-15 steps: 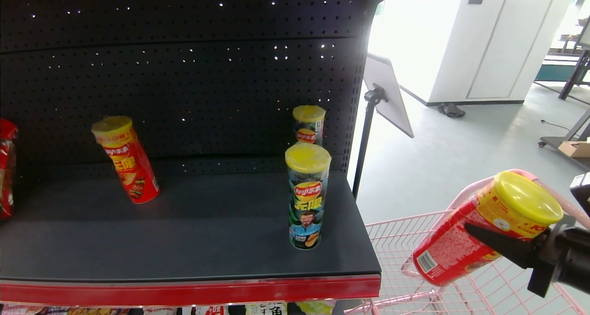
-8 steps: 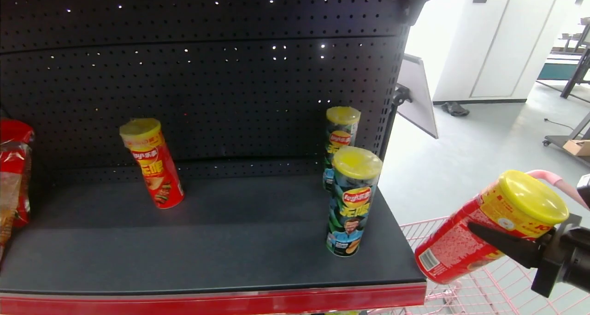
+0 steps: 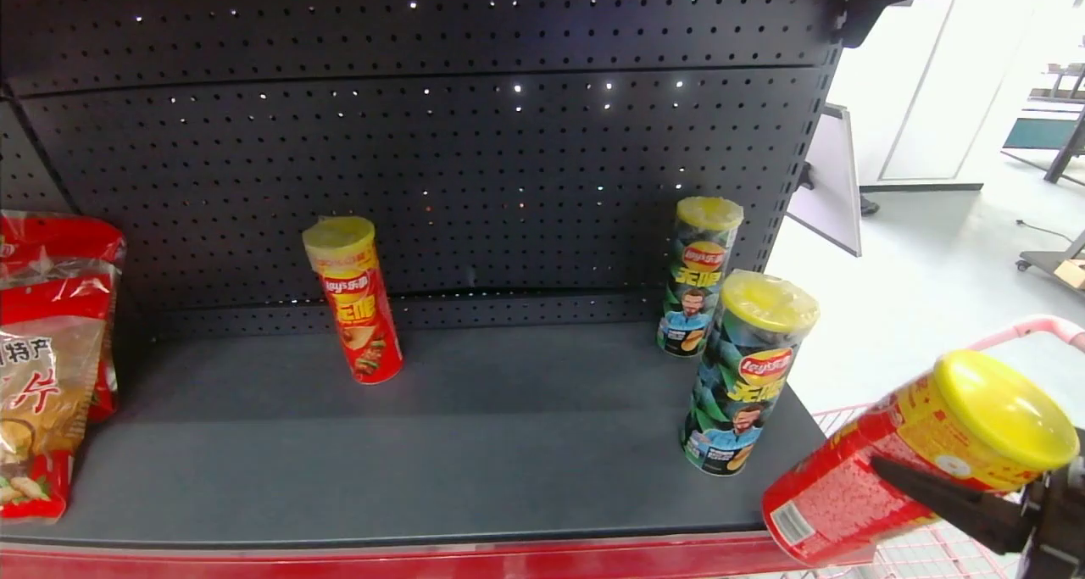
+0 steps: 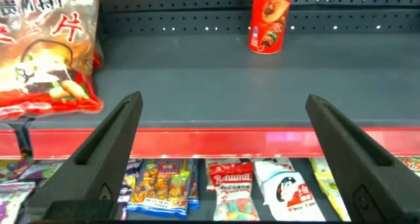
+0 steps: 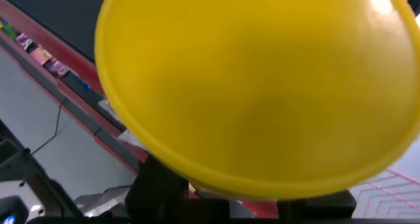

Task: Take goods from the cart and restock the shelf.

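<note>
**R gripper grips red can off shelf's right end; L gripper open at shelf front**

Head view: The shelf [image 3: 475,443] is a flat matte dark deck with a glossy red front lip and a black perforated metal back. On it, left of centre twd the back, stands a red can [image 3: 353,299], a tall cylinder w/ a yellow plastic lid. Two green cans of the same shape stand at the right end, one at the back [image 3: 699,278] and one nearer the front [image 3: 746,375]. Crinkly red foil bags [image 3: 47,359] sit at the left end. The held can [image 3: 848,494], red cardboard w/ a yellow lid [image 3: 1004,409], is tilted, base twd the shelf's front right corner and lid away from it. The R gripper [image 3: 898,469] pinches its upper body. One black wedge finger [image 3: 949,498] lies across the near side; the other is hidden. A pink cart [image 3: 1034,333] handle shows beyond the shelf's right end.

L wrist view: The L gripper [image 4: 223,100] is level w/ the shelf lip. Its two black tapered fingers [image 4: 105,152] are spread wide w/ nothing between. Glossy packets [image 4: 230,188] lie under the shelf.

R wrist view: The round yellow lid is close up, w/ dark gripper parts below its rim and pink cart mesh at the edge.
</note>
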You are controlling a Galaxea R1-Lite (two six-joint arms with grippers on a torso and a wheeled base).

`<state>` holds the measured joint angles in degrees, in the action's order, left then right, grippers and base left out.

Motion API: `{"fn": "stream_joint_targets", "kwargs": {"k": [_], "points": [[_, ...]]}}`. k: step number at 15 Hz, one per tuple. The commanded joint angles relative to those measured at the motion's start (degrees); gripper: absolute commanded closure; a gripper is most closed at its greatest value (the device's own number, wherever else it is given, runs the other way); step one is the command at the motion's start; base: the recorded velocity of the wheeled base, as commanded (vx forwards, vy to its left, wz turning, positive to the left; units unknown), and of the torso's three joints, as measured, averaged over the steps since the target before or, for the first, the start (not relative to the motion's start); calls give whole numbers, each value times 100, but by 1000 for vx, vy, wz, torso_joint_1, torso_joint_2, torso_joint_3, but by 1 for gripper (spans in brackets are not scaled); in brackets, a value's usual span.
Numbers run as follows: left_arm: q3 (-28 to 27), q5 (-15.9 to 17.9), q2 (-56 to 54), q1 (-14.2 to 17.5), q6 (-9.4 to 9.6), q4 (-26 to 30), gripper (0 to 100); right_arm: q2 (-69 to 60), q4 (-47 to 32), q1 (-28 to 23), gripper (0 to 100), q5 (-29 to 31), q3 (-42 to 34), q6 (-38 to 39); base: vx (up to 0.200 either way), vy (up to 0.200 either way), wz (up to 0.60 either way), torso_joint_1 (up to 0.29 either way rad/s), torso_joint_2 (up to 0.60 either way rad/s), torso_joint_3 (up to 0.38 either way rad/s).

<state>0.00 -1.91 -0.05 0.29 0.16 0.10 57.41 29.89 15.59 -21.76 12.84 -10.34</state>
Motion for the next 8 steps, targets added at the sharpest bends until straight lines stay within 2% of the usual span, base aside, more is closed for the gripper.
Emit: {"fn": "stream_joint_targets", "kwargs": {"k": [1,3,8], "points": [[0,-2,5,-3,2,-1,0,-748,-695,216,100,23,8,-91,0,0,0,0,0,0],[0,-2,5,-3,2,-1,0,-827,-862,225,100,67,26,-126,0,0,0,0,0,0],[0,-2,5,-3,2,-1,0,-537,-941,1042,100,656,351,-153,0,0,0,0,0,0]]}}
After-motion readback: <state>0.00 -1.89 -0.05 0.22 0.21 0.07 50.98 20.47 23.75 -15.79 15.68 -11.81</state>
